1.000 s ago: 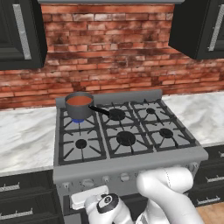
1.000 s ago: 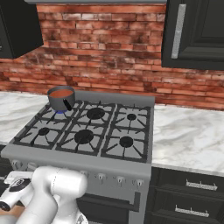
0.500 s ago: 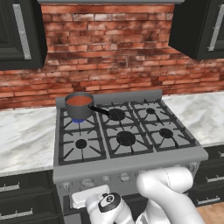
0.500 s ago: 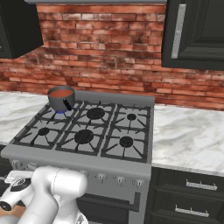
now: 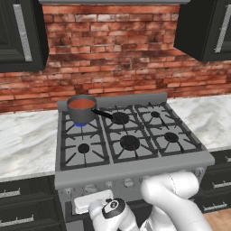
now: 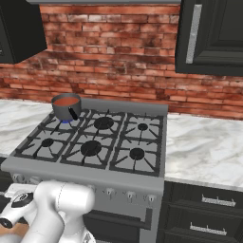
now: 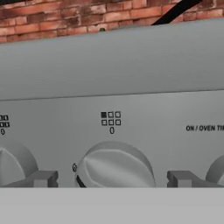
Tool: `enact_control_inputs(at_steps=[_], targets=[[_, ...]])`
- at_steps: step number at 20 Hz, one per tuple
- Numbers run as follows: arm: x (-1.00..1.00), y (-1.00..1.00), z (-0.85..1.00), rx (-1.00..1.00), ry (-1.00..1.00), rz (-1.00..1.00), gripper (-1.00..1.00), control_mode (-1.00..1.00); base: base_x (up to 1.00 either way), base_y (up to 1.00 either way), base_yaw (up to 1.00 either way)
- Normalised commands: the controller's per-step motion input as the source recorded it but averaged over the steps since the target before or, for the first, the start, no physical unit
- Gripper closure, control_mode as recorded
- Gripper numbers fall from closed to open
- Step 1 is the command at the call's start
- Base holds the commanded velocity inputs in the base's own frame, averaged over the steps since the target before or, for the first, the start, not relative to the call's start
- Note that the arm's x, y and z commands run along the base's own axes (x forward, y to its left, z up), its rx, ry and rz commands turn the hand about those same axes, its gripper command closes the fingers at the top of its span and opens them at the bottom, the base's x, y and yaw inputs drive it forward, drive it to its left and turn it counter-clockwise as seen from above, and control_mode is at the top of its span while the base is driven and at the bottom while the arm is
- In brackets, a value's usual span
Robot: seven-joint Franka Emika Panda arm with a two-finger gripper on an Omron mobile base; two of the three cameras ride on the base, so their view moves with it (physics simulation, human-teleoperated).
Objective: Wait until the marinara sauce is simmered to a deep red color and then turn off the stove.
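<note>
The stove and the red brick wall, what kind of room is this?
It looks like a kitchen. There is a wide grey stove with six burners, a saucepan of red sauce on its back burner, white marble counters on both sides, and dark cabinets above.

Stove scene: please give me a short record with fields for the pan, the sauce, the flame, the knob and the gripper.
pan: grey saucepan on the stove's rear left burner, black handle pointing right
sauce: orange-red marinara sauce, not clearly deep red
flame: blue glow under the pan, burner lit
knob: round knob centred in the hand view, between the fingertips
gripper: gripper open, low at the stove front, fingers on both sides of the knob
</note>
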Motion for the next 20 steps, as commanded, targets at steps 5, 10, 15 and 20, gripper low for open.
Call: enact_control_inputs(at_steps=[5, 10, 15, 20], targets=[[0.11, 0.00, 0.00, 0.01, 0.00, 0.00, -1.00, -1.00, 0.00, 0.00, 0.00], [0.18, -0.01, 0.00, 0.02, 0.00, 0.00, -1.00, -1.00, 0.00, 0.00, 0.00], [0.25, 0.00, 0.00, 0.00, 0.00, 0.00, -1.00, -1.00, 0.00, 0.00, 0.00], [0.17, 0.00, -0.01, 0.00, 0.00, 0.00, -1.00, -1.00, 0.00, 0.00, 0.00]])
